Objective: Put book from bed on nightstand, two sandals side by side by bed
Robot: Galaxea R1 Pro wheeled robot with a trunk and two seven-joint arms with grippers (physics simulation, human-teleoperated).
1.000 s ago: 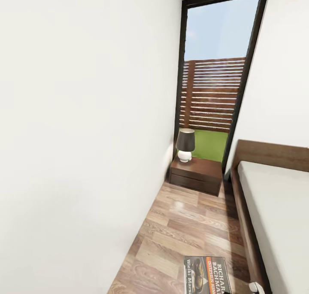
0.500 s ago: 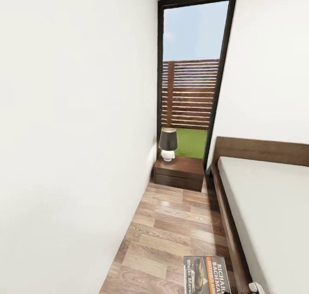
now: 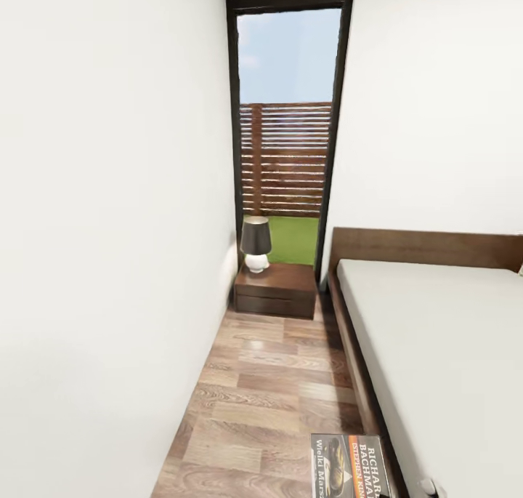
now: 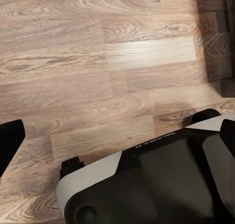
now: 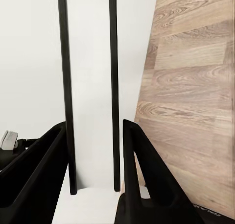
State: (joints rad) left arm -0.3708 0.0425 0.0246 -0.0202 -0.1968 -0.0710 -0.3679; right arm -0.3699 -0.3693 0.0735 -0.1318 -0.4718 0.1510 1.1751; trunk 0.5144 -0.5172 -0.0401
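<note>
The camera has swung so the nightstand (image 3: 276, 291) and bed (image 3: 436, 338) sit further left, while the book (image 3: 349, 465), thick and stiff, hangs over the floor, right gripper (image 5: 93, 126) pinching its covers edge-on, best held near the spine; the left gripper's (image 4: 10, 143) spread I cannot tell.

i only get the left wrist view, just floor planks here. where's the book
Observer: The book sits edge-on between the fingers of the right gripper.
Operator: nightstand in sight?
Observer: Yes. In the head view the nightstand stands ahead, below the window, at the far end of the aisle beside the bed.
Operator: anything on top?
Observer: A lamp stands on its left part, toward the wall.
</note>
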